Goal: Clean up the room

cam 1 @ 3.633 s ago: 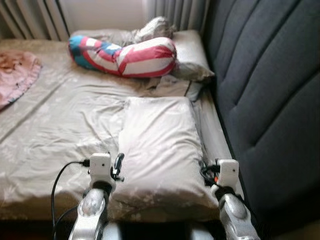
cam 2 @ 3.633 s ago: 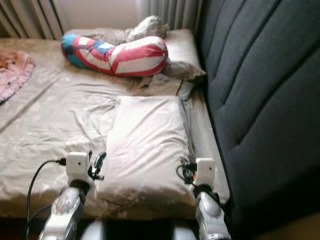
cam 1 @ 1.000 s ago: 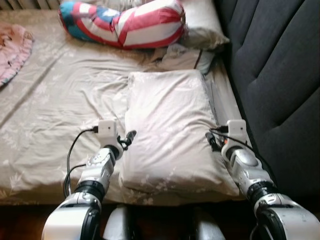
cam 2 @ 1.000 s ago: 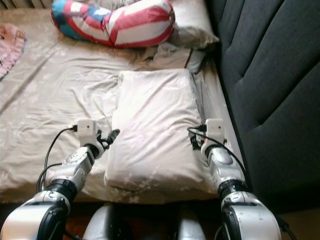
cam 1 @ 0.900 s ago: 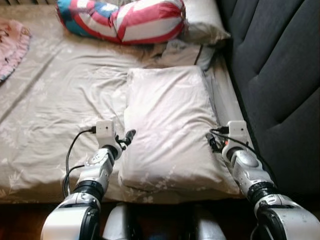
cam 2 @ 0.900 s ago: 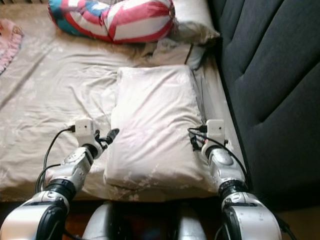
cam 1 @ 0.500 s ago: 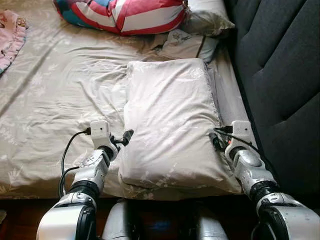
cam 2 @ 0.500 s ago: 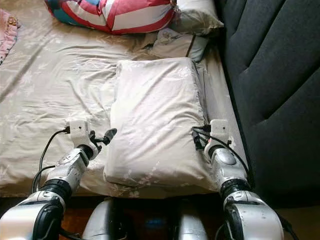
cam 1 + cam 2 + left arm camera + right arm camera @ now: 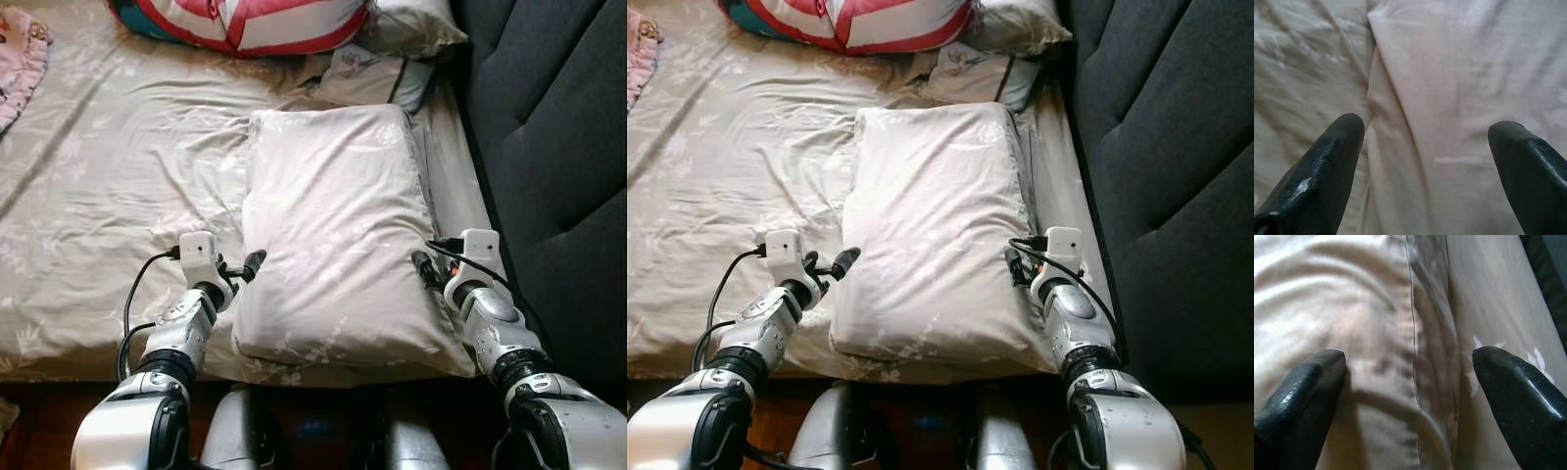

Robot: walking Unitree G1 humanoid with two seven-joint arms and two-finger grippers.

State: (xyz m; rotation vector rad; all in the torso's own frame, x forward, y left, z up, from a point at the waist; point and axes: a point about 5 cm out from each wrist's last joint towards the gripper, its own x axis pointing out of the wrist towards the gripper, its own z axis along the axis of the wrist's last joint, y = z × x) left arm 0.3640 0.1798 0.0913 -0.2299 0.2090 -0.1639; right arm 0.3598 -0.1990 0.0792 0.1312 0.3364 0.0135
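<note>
both tools, left tool and right tool, spread wide astride the pillow.

soft daylight, mild haze, blurred wrist views.

The bed has a wrinkly tan sheet. A big pale pillow lies on it. A red, white and blue cushion lies further up, with a pink cloth at the far side.
</note>
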